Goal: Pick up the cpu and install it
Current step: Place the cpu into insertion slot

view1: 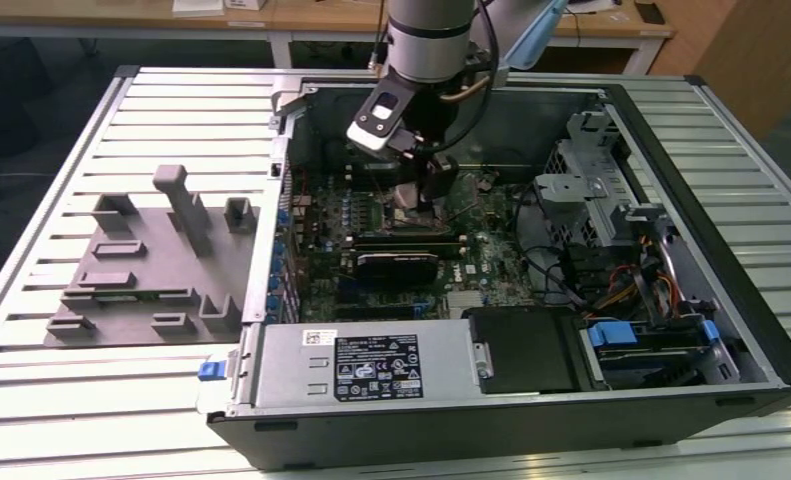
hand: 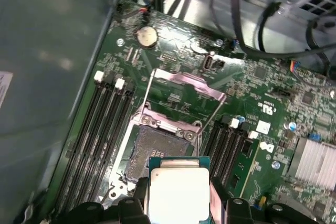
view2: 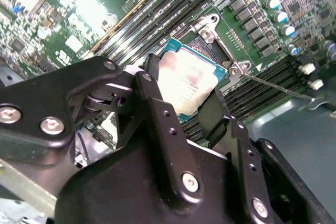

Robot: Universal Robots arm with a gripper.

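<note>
We see the claw [view2: 184, 92] clamped on the cpu [hand: 178, 195]: square silver-grey lid, teal-green board rim. It's held over the open socket [hand: 157, 150] on the motherboard [hand: 273, 103].

Exterior view is looking down from up high and well back, taking in the whole open computer case [view1: 502, 442]. Both wrist views are peering in close at the motherboard [hand: 273, 114], sharing the cpu [hand: 178, 195] and socket [hand: 157, 153].

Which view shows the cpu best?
First wrist view: the cpu faces it squarely, top plate unobstructed. In the second wrist view the fingers cover its edges; in the exterior view the arm stands before it.
</note>
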